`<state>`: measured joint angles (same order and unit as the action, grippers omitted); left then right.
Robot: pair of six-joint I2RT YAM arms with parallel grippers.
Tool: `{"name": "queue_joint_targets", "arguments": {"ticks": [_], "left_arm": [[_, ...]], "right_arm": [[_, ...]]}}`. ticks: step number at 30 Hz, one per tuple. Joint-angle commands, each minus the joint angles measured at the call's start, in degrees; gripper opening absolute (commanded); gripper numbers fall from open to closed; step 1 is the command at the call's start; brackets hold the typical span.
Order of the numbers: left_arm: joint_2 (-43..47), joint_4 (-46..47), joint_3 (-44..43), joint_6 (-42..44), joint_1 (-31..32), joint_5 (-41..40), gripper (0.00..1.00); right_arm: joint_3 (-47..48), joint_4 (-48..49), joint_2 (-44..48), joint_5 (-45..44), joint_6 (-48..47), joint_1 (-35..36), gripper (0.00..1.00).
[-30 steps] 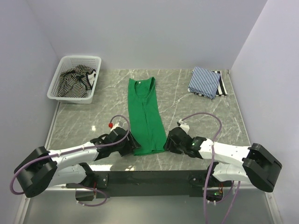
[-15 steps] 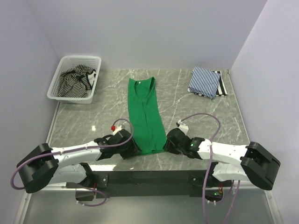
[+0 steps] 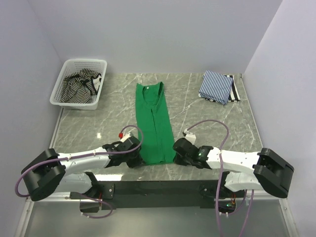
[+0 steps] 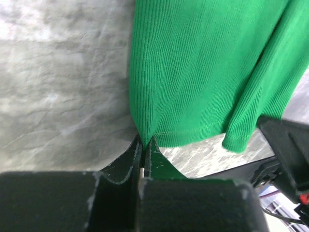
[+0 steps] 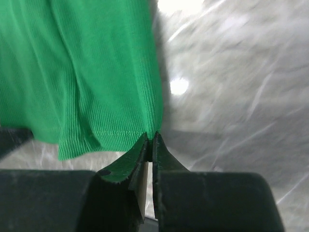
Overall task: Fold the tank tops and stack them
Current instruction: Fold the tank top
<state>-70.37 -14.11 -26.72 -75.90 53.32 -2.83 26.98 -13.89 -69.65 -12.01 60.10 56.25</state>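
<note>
Green ribbed-knit tank top (image 3: 154, 123), already narrowed to a long strip, lies flat at mid-table (image 3: 212, 128) on the grey marbled surface. Jaws that stood wide a second ago are now pinched shut: left gripper (image 4: 145, 144) on the near-left hem corner, right gripper (image 5: 151, 139) on the near-right. With the hem secured, a pull toward the near table edge is likely next.

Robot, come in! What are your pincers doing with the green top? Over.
Left pincer shut on green tank top hem corner. Right pincer shut on other corner. Top flat on table, nothing in the way.
</note>
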Motion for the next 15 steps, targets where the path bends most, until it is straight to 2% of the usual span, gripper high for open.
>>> {"name": "queue_joint_targets", "arguments": {"ticks": [1,7,13,15], "left_arm": [[0.05,-11.28,-0.26,2.60,0.29,-0.69,0.01],[5.41,-19.20,0.26,0.93,3.45,1.77,0.01],[7.52,-25.33,-0.52,1.28,4.86,2.13,0.01],[8.58,-27.28,-4.20,3.12,4.16,0.20,0.01]], "right_arm": [[2.90,-5.87,-1.02,-0.47,1.07,4.47,0.04],[1.76,-6.68,-0.32,2.25,9.15,14.48,0.01],[3.07,-9.92,0.39,1.82,11.54,16.26,0.01],[5.09,-11.15,1.35,0.85,10.05,15.56,0.01]]}}
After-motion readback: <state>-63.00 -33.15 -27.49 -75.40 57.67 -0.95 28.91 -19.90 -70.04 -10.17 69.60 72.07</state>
